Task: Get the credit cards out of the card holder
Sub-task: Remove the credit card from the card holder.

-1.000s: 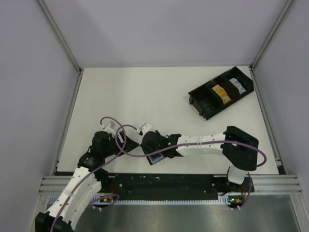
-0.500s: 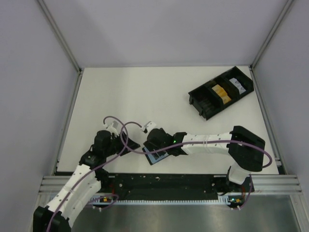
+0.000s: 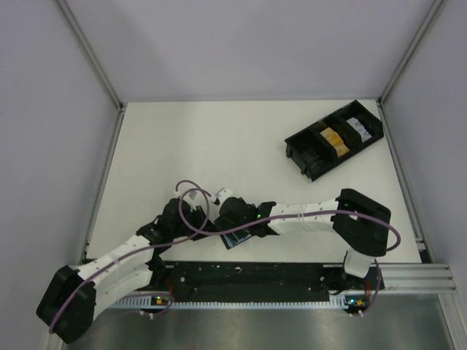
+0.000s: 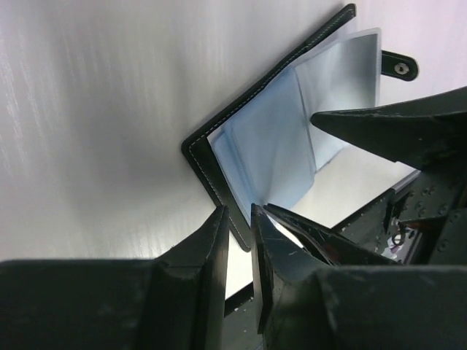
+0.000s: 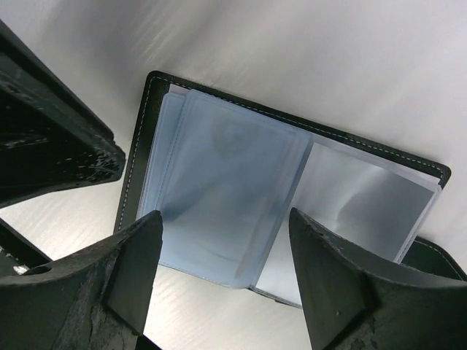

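The card holder (image 3: 238,238) lies open on the white table near the front edge, black cover down. Its blue-grey plastic sleeves (image 5: 219,189) face up, and I make out no card inside them. An orange-yellow credit card (image 3: 332,138) lies in the black tray at the back right. My right gripper (image 5: 226,215) hovers open over the sleeves, a finger on each side of the fold. My left gripper (image 4: 239,211) is low at the card holder's (image 4: 270,138) near corner. Its jaws stand a narrow slit apart, with the table showing between them.
The long black compartmented tray (image 3: 306,154) sits at the back right by the frame post. A black rail (image 3: 255,273) runs along the table's near edge just in front of the holder. The holder's little tab (image 4: 400,67) sticks out at its far edge. Grey walls close in both sides.
My left arm has swung right and dropped low to the holder's corner, its jaws narrowing from wide to a slit. My right gripper stayed over the holder and widened slightly.
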Motion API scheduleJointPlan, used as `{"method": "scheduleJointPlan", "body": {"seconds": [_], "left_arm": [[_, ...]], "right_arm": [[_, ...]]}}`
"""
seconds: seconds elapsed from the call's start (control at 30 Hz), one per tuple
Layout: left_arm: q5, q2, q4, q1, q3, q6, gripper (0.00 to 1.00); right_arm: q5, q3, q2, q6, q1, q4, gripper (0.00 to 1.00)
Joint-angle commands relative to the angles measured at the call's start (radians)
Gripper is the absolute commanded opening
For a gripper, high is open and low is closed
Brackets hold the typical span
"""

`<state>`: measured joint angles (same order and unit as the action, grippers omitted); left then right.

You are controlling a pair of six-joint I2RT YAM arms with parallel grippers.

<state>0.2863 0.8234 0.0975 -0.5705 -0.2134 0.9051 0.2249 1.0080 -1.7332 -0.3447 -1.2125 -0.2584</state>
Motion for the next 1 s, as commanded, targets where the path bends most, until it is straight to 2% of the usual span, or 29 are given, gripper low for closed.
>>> {"method": "scheduleJointPlan", "body": {"seconds": [0.0,0.37,0.63,0.83,0.97], "left_arm": [[-0.055,0.066,-0.15,-0.029,0.016,0.025,0.22],[-0.124,0.217,-0.16,-0.078,0.014,0.032,0.02],[-0.167,0.233,-0.114,-0.089,0.016,0.04,0.0],[-0.182,0.24,-0.073,-0.089,0.014,0.031,0.0],[-0.184,0.249,-0.071,-0.089,0.016,0.026,0.0]], "right_arm": [[-0.019,0.009,-0.009,-0.022,-0.005,0.027,0.7],[-0.013,0.009,-0.017,-0.03,-0.007,0.021,0.74],[0.013,0.017,-0.019,-0.036,-0.005,0.001,0.74],[0.036,0.007,0.007,-0.034,0.008,-0.021,0.63],[0.051,0.0,0.052,-0.033,0.022,-0.041,0.6]]}}
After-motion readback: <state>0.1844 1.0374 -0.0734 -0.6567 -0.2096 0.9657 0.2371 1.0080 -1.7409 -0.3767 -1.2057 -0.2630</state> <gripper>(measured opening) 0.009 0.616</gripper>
